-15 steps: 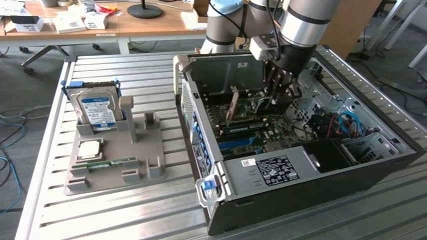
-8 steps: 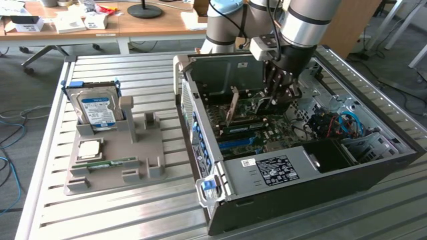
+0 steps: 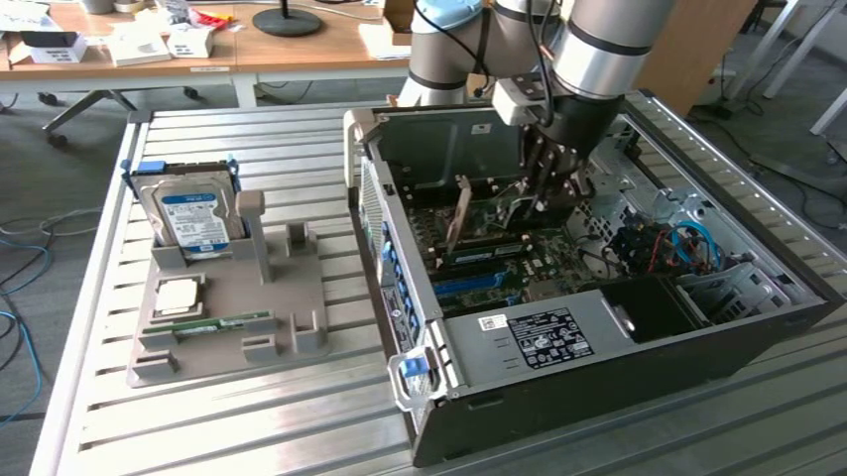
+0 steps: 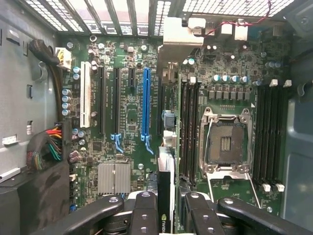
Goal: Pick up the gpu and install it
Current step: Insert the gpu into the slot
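The arm is reaching down into the open computer case (image 3: 596,367), which is lying on its side on the slatted metal table (image 3: 741,426). The pincer (image 4: 167,198) is clenching the gpu (image 4: 166,176) by its upper edge, with one dark finger (image 4: 144,210) pressing on each side of the card. The gpu is standing upright and edge-on over the motherboard (image 4: 127,122), lining up between the long blue expansion slot (image 4: 145,103) and the black memory slots (image 4: 188,127). Its metal bracket end is pointing toward the vented rear wall of the case. Whether the card is sitting fully in its slot cannot be told. The empty CPU socket (image 4: 226,144) is lying just beyond the memory slots. At the exterior view's left, well apart from the case, a grey holder (image 3: 285,297) is carrying the hard drive (image 3: 189,213) upright and a small green memory stick (image 3: 218,325) lying flat.
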